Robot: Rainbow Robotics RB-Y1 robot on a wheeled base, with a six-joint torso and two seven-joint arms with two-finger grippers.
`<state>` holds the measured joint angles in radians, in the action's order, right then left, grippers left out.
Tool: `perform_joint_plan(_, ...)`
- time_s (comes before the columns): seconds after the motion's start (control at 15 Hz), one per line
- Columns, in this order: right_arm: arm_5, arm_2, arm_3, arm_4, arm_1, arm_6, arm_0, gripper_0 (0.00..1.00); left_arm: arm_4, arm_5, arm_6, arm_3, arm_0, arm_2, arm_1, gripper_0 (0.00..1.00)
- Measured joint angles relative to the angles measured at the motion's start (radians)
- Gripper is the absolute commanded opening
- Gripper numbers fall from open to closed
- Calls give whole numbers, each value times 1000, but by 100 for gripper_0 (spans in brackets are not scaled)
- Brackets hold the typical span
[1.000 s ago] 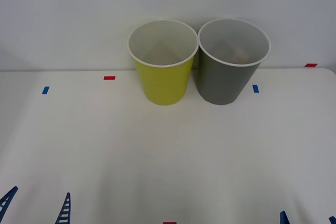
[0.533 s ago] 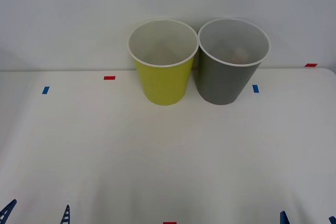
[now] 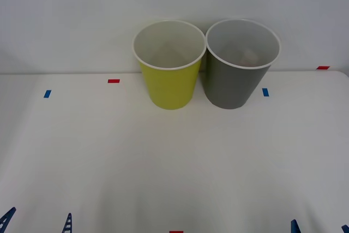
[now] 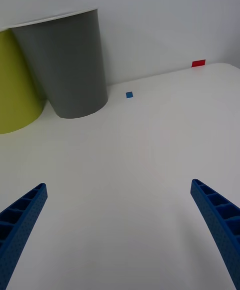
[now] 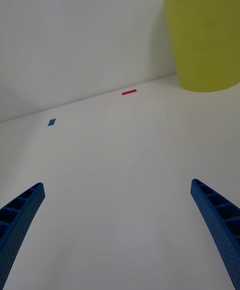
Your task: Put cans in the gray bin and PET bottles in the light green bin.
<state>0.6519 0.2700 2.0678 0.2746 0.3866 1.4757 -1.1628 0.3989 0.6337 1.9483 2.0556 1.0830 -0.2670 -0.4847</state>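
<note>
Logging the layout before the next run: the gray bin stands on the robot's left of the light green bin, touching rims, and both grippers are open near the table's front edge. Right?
One thing is off. The front view shows the gray bin on the robot's right of the light green bin, not its left. The rest holds: rims meet, and the left gripper and right gripper are open at the table's front edge.

The white table (image 3: 174, 156) carries 2 bins at its far edge, well beyond the blue fingertips: the light green bin (image 3: 169, 80) ahead of the left fingers (image 3: 66, 225), and the gray bin (image 3: 235, 83) ahead of the right fingers (image 3: 295, 226), touching or nearly so. Small blue tape marks (image 3: 47, 94) and red tape marks (image 3: 113, 81) lie flat on the surface beyond the fingers.
</note>
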Motion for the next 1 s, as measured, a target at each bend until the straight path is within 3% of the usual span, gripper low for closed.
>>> perform_joint_plan(1.0,0,0,0,0,0,0,0,100,0,0,0,0,0,0,0,100)
